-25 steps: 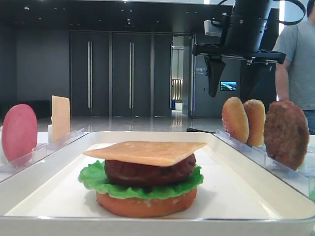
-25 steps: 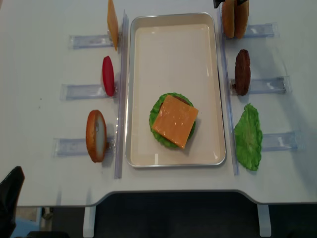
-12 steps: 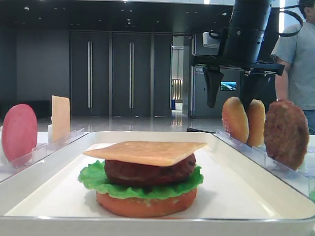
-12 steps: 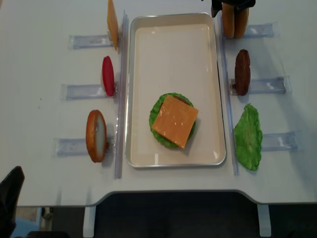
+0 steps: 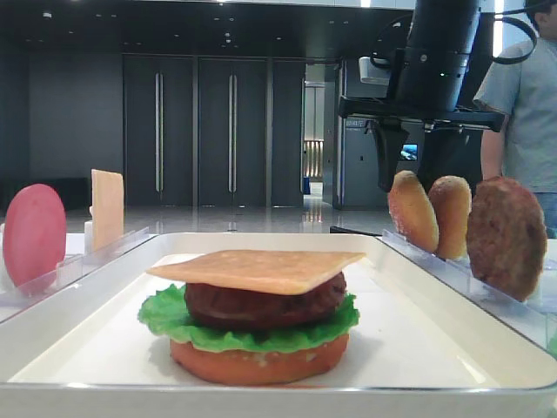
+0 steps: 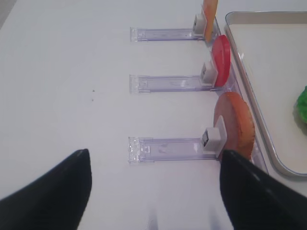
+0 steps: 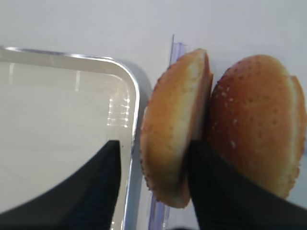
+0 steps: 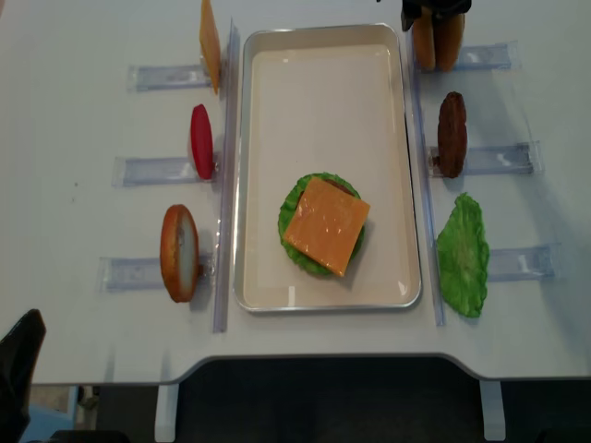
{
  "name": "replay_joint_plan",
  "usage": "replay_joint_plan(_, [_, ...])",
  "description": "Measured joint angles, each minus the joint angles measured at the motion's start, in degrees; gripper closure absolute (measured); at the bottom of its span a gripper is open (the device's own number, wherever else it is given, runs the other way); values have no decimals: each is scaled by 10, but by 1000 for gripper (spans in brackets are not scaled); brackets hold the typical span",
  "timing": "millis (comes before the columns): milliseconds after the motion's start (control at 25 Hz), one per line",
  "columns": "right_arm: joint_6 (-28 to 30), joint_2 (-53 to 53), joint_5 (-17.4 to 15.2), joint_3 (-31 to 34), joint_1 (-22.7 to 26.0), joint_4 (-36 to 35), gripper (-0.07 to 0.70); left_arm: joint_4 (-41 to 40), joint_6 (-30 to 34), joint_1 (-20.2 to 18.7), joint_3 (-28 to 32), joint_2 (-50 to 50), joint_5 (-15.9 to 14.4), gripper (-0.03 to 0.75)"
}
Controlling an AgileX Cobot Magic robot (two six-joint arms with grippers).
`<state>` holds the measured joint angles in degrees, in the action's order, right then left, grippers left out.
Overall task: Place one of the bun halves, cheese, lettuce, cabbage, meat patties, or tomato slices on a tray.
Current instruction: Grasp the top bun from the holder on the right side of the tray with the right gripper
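Straddling the inner bun half, the right gripper hangs with one finger on the tray side and the other wedged between the two buns, jaws narrowed around it though a firm pinch cannot be confirmed. The bun stands on edge in its clear rack, just beside the white tray's far right corner. The left gripper is spread and well apart.

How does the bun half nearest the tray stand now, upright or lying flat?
Upright on its edge: the bun half leans against its twin, with the right gripper fingers on both sides of it.
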<state>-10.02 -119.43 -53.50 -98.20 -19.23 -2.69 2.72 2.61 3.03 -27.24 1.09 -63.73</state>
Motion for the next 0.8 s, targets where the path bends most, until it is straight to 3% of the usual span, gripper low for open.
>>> replay_joint_plan(320, [0,1,0,0,0,2,440,0,0,0,0,0,0,74])
replay_joint_plan(800, [0,1,0,0,0,0,474,0,0,0,0,0,0,74])
